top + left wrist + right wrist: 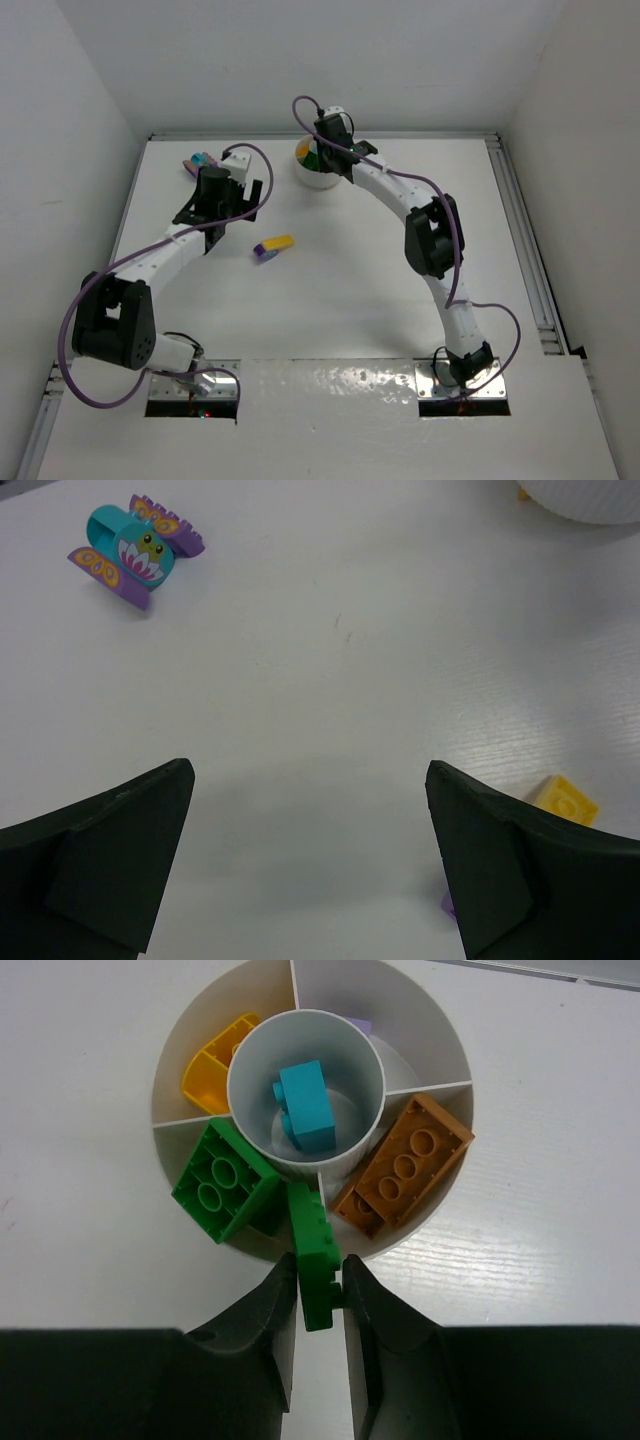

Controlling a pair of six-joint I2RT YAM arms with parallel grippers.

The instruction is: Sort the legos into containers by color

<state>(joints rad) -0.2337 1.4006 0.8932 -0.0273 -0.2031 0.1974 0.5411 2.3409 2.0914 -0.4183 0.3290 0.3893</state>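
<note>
Two robot arms are reaching across the white tabletop [380, 300] in the overhead view. The right gripper [324, 150] is hanging over the small round white plastic dish [310, 181] at the far side. The left gripper [226, 208] is hovering well to the left of that dish. A yellow rectangular plastic brick [281, 242] is lying just beside it on the table, joined to a small purple brick [264, 251]. A teal and purple toy piece [200, 160] is sitting farther back.

Seen from the left wrist, the left gripper [310, 860] is standing wide apart over bare table, holding nothing. The teal and purple toy piece [135, 550] is showing a painted face at upper left. The yellow rectangular plastic brick [565, 800] is peeking out behind the right-hand finger.

Seen from the right wrist, the right gripper [320, 1300] is pinching a narrow green plastic brick [314, 1240], with a finger pressing on each side. The brick's far end is reaching over the dish's near rim. It is lying beside a square green four-stud brick [225, 1182], which is resting in the section on that side. An orange-brown six-stud brick [405, 1165] is leaning in the section to the right, and a second yellow brick [215, 1060] is occupying the upper-left one. A teal-blue brick [305, 1108] is lying in the central well. Something pale purple [360, 1027] is showing behind the well, mostly hidden.
</note>
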